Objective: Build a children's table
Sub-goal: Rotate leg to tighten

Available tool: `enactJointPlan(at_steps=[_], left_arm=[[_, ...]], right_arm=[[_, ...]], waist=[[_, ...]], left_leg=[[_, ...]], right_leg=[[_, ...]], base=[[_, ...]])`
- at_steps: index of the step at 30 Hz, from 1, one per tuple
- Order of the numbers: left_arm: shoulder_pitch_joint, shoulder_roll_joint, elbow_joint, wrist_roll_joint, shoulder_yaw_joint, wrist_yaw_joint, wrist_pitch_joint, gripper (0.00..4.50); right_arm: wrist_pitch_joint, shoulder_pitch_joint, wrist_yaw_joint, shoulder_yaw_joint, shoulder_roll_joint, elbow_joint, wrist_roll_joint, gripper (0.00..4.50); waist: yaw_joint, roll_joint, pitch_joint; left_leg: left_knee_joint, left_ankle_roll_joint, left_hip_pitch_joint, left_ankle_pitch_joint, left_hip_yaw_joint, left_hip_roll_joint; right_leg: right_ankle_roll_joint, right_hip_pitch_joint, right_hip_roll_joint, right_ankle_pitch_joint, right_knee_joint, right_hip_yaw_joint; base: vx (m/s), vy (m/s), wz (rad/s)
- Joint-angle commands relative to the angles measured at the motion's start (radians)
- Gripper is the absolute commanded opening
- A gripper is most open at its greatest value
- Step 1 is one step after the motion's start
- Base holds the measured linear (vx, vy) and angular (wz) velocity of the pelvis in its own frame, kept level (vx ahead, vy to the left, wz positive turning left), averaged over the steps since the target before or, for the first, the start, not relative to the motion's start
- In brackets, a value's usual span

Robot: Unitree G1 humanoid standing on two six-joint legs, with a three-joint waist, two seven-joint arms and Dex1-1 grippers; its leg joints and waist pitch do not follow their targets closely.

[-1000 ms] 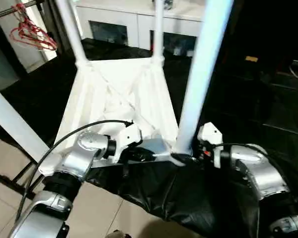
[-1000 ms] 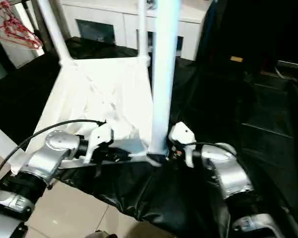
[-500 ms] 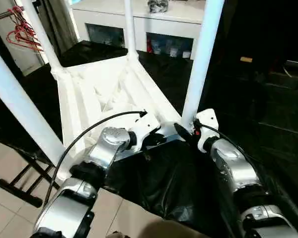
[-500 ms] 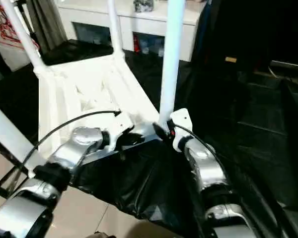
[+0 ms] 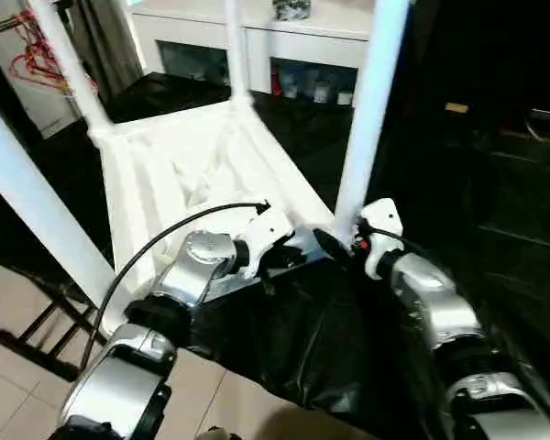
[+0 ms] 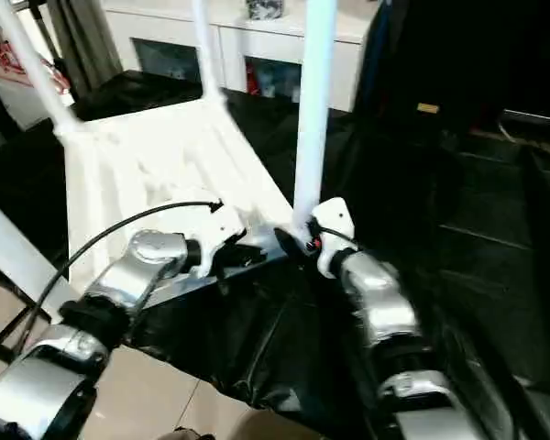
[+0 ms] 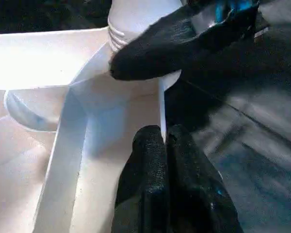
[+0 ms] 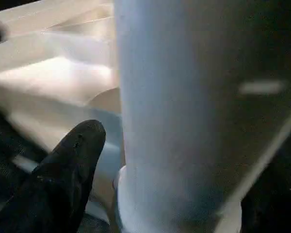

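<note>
While the left gripper [image 7: 162, 145] is pinching the tabletop rim [image 7: 161, 104], the right gripper [image 5: 335, 246], fingers apart, is flanking the centre-frame leg [image 5: 367, 110].

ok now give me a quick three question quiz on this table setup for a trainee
1. True or false: the table top lies underside up.
2. How many legs rise from it?
3. What are the jaws of the left gripper closed on? A) a leg B) the top's rim C) nothing

Key: 1 true; 2 four; 3 B
</note>
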Motion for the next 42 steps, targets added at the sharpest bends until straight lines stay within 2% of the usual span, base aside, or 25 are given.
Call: enactJointPlan(at_steps=[1,8,14,16,19,21,27,33,34,35,36,37,39,40,41,42], left_arm=[[0.014,0.01,-0.047,-0.033,-0.017,-0.073,-0.039,0.0],[0.037,0.092,-0.089,-0.056,-0.014,-0.204,-0.062,0.0],[0.054,0.123,-0.128,-0.081,-0.017,-0.272,-0.052,0.0],[0.057,0.126,-0.134,-0.083,-0.016,-0.28,-0.05,0.0],[0.06,0.127,-0.141,-0.086,-0.017,-0.285,-0.046,0.0],[0.066,0.13,-0.148,-0.089,-0.02,-0.29,-0.046,0.0],[0.079,0.135,-0.158,-0.084,-0.019,-0.287,-0.045,0.0],[0.065,0.111,-0.118,-0.044,-0.017,-0.19,-0.047,0.0],[0.065,0.111,-0.117,-0.044,-0.017,-0.188,-0.046,0.0],[0.052,0.084,-0.092,-0.035,-0.009,-0.128,-0.027,0.0],[0.043,0.065,-0.076,-0.032,-0.002,-0.09,-0.014,0.0],[0.021,0.025,-0.038,-0.012,0.007,0.009,-0.006,0.0],[0.007,-0.002,-0.015,-0.006,0.012,0.06,-0.002,0.0],[-0.006,-0.029,0.005,-0.007,0.019,0.101,0.013,0.0],[-0.014,-0.044,0.017,-0.009,0.022,0.128,0.023,0.0],[-0.025,-0.064,0.033,-0.008,0.024,0.16,0.027,0.0]], right_arm=[[-0.025,0.009,0.118,0.05,-0.023,-0.056,0.01,3.9],[0.006,0.055,0.339,0.109,-0.144,-0.137,0.011,3.9],[0.041,0.069,0.399,0.109,-0.168,-0.176,0.046,3.54],[0.045,0.074,0.41,0.111,-0.171,-0.187,0.05,3.2],[0.052,0.079,0.419,0.111,-0.171,-0.198,0.054,3.09],[0.059,0.083,0.426,0.112,-0.169,-0.21,0.057,2.81],[0.074,0.099,0.439,0.124,-0.172,-0.23,0.063,2.72],[0.091,0.126,0.372,0.136,-0.147,-0.237,0.034,2.7],[0.091,0.126,0.371,0.136,-0.147,-0.237,0.034,2.7],[0.094,0.127,0.281,0.129,-0.114,-0.21,0.007,2.7],[0.096,0.122,0.207,0.119,-0.088,-0.185,-0.013,2.7],[0.1,0.105,0.072,0.096,-0.031,-0.128,-0.035,2.7],[0.105,0.097,0.012,0.086,0.004,-0.101,-0.039,2.7],[0.11,0.088,-0.043,0.081,0.036,-0.079,-0.045,2.7],[0.115,0.082,-0.08,0.079,0.056,-0.067,-0.05,2.7],[0.126,0.068,-0.139,0.071,0.083,-0.048,-0.055,2.7]], waist=[[0.005,-0.016,-0.069],[0.012,-0.019,-0.066],[0.018,-0.018,-0.067],[0.021,-0.018,-0.067],[0.023,-0.018,-0.066],[0.023,-0.017,-0.067],[0.022,-0.018,-0.068],[0.022,-0.018,-0.066],[0.022,-0.017,-0.063],[0.02,-0.018,-0.062],[0.016,-0.014,-0.057],[0.013,-0.015,-0.056],[-0.001,-0.018,-0.055],[-0.002,-0.02,-0.054],[-0.008,-0.017,-0.053],[-0.013,-0.018,-0.052]], left_leg=[[-0.066,0.077,0.018,-0.226,-0.026,0.06],[-0.07,0.063,0.021,-0.254,-0.027,0.064],[-0.069,0.066,0.022,-0.24,-0.027,0.066],[-0.068,0.063,0.023,-0.241,-0.025,0.065],[-0.069,0.055,0.024,-0.247,-0.025,0.065],[-0.07,0.054,0.023,-0.242,-0.027,0.065],[-0.068,0.056,0.022,-0.235,-0.026,0.064],[-0.07,0.048,0.023,-0.25,-0.026,0.064],[-0.071,0.041,0.024,-0.271,-0.026,0.063],[-0.073,0.032,0.025,-0.287,-0.028,0.063],[-0.076,0.014,0.028,-0.316,-0.028,0.062],[-0.077,0.004,0.032,-0.338,-0.029,0.06],[-0.082,-0.035,0.036,-0.393,-0.04,0.056],[-0.082,-0.034,0.035,-0.398,-0.041,0.055],[-0.082,-0.033,0.039,-0.411,-0.04,0.055],[-0.082,-0.032,0.039,-0.427,-0.041,0.054]], right_leg=[[-0.253,0.047,-0.066,-0.182,-0.062,0.039],[-0.244,0.045,-0.066,-0.232,-0.065,0.042],[-0.253,0.043,-0.068,-0.215,-0.062,0.043],[-0.256,0.04,-0.066,-0.214,-0.062,0.043],[-0.253,0.04,-0.066,-0.22,-0.063,0.043],[-0.253,0.042,-0.066,-0.209,-0.06,0.043],[-0.252,0.042,-0.066,-0.205,-0.06,0.042],[-0.24,0.04,-0.066,-0.238,-0.064,0.043],[-0.236,0.038,-0.067,-0.265,-0.069,0.043],[-0.227,0.039,-0.068,-0.296,-0.071,0.043],[-0.217,0.031,-0.067,-0.339,-0.077,0.045],[-0.213,0.03,-0.068,-0.369,-0.082,0.045],[-0.173,0.032,-0.072,-0.476,-0.092,0.04],[-0.164,0.033,-0.072,-0.488,-0.094,0.039],[-0.161,0.026,-0.072,-0.494,-0.098,0.041],[-0.155,0.026,-0.07,-0.508,-0.102,0.04]], base=[[0.0,0.0,0.0],[0.0,0.0,0.0],[0.0,0.0,0.0],[0.0,0.0,0.0],[0.0,0.0,0.0],[0.0,0.0,0.0],[0.0,0.0,0.0],[0.0,0.0,0.0],[0.0,0.0,0.0],[0.0,0.0,0.0],[0.0,0.0,0.0],[0.0,0.0,0.0],[0.0,0.0,0.0],[0.0,0.0,0.0],[0.0,0.0,0.0],[0.0,0.0,0.0]])
